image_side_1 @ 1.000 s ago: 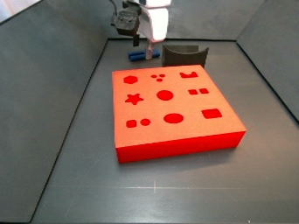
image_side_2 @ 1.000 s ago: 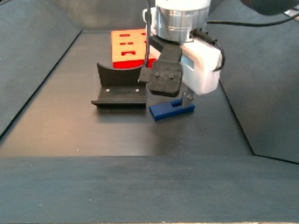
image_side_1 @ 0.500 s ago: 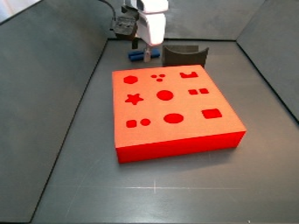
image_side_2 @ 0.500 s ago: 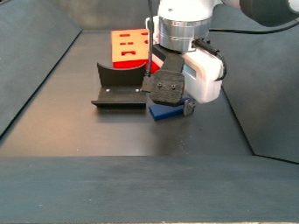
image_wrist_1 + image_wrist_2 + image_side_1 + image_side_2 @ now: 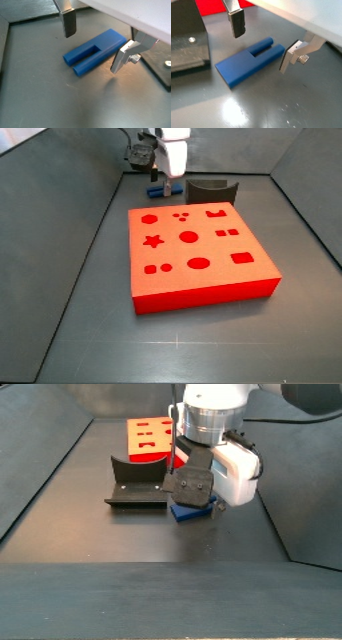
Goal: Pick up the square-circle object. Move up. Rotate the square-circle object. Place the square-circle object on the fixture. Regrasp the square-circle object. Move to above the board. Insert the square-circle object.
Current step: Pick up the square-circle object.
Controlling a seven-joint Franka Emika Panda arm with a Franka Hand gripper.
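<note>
The square-circle object (image 5: pixel 93 52) is a small blue stepped peg with a slot at one end, lying flat on the dark floor. Both wrist views show my gripper (image 5: pixel 92 51) open, one silver finger (image 5: pixel 69 22) on each side of the peg and neither touching it. The other wrist view shows the same peg (image 5: pixel 244 62) and gripper (image 5: pixel 261 53). In a side view the gripper (image 5: pixel 191 494) hangs low over the peg (image 5: pixel 197 513), hiding part of it. The dark fixture (image 5: pixel 134 484) stands right beside it. The red board (image 5: pixel 201 253) lies mid-floor.
The fixture (image 5: pixel 211 190) sits between the peg (image 5: pixel 159 190) and the board's far edge. The board (image 5: pixel 147 434) lies just behind the fixture in a side view. Grey sloping walls (image 5: pixel 80 188) enclose the floor on all sides.
The gripper has moved only slightly over the blue peg, its fingers now at the peg's sides. The peg has not moved.
</note>
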